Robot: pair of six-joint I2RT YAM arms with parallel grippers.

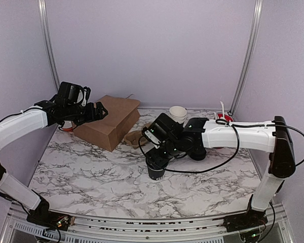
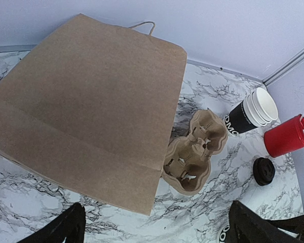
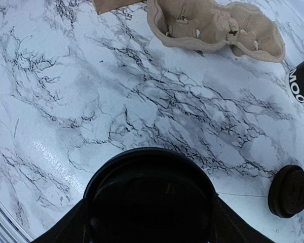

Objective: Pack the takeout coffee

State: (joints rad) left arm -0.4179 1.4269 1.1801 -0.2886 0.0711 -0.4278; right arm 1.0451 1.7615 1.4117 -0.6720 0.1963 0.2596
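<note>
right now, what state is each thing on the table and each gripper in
coffee cup, lid on, gripped
right gripper, shut on the coffee cup
left gripper, open, holding nothing
paper bag, lying on its side, unfolded
cup carrier, empty
cup stack, upright, no lids
red holder, upright

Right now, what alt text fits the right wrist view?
The right end effector grips the lidded takeout coffee, filling the frame's bottom. Beyond, on the marble table, a cardboard cup carrier lies at top and a pile of black lids at lower right.
</note>
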